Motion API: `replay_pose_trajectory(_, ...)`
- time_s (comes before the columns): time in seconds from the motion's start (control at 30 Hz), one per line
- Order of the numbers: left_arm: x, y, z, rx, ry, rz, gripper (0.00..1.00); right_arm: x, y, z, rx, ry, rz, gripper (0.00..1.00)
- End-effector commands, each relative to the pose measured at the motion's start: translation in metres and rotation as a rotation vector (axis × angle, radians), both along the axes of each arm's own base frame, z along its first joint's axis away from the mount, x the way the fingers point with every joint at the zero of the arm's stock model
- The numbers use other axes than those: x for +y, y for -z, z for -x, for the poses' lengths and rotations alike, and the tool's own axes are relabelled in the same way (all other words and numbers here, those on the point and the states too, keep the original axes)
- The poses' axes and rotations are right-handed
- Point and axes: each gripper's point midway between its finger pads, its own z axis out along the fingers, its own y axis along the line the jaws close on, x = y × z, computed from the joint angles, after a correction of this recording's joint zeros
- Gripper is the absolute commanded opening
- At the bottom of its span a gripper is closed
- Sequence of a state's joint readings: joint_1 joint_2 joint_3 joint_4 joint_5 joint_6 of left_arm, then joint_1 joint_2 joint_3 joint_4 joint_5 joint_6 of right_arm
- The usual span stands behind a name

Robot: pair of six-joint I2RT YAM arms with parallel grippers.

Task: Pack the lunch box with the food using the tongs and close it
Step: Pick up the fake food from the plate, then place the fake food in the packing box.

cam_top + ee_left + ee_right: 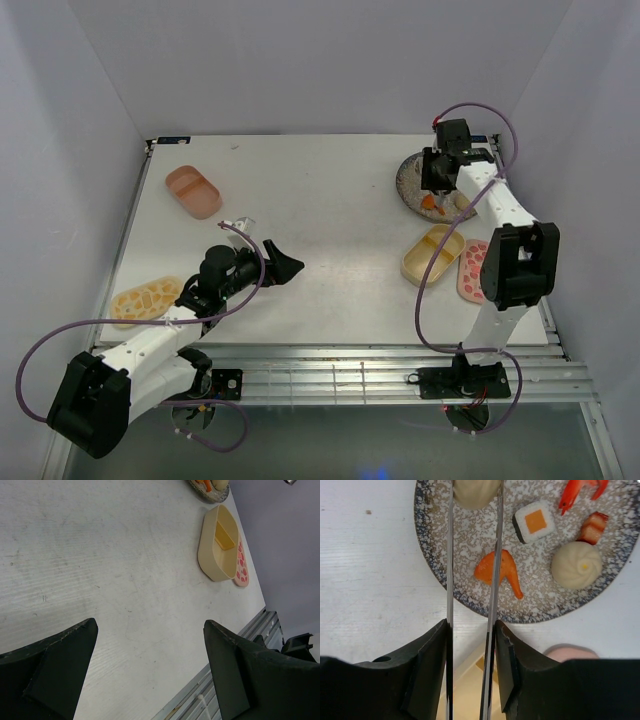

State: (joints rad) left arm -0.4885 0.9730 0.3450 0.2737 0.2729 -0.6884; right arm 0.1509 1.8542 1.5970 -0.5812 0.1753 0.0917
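**Right claw (471, 628) pinches tongs (450, 555) over plate (545, 597)**

The right claw presses both arms of the tongs together. Its arm reaches to the far right, wrist pointing down. The tong tips flank one bun (476, 491); contact unclear. The left claw (150, 625) is spread wide, its arm bent low over the near-left table (330, 200).

The plate holds six pieces: that bun, a second bun (576, 565), one roll (535, 521), one shrimp (577, 490), one orange piece (495, 569) and one striped piece (594, 527).

The lunch box lies in parts, two trays and two lids:
- tan tray (433, 253) against pink lid (470, 272), beside the right arm
- pink tray (193, 190), far left
- yellow lid (147, 300), near left
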Motion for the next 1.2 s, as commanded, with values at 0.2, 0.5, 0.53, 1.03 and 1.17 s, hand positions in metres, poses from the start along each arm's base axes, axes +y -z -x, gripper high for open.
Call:
replay_pose_trajectory(0.2,-0.001,-0.01,0.0,-0.037,0.008,0.011,0.98,0.01,-0.063,0.063,-0.103,-0.017,-0.007,0.42)
replay_pose_trajectory(0.5,-0.002,-0.011,0.003,-0.03,0.015,0.023,0.98,0.028,-0.038,0.17,-0.033,0.029,-0.043,0.42)
replay_pose_trajectory(0.53,-0.002,-0.011,0.003,-0.03,0.014,0.025,0.98,0.03,-0.038,0.178,-0.037,0.028,-0.056,0.42)
replay_pose_trajectory(1.03,-0.003,-0.005,0.002,-0.01,0.014,0.016,0.98,0.019,-0.012,0.255,0.043,0.151,-0.134,0.43)
replay_pose_trajectory(1.17,-0.001,-0.008,0.003,-0.023,0.008,0.021,0.98,0.018,-0.01,0.258,0.039,0.16,-0.139,0.43)
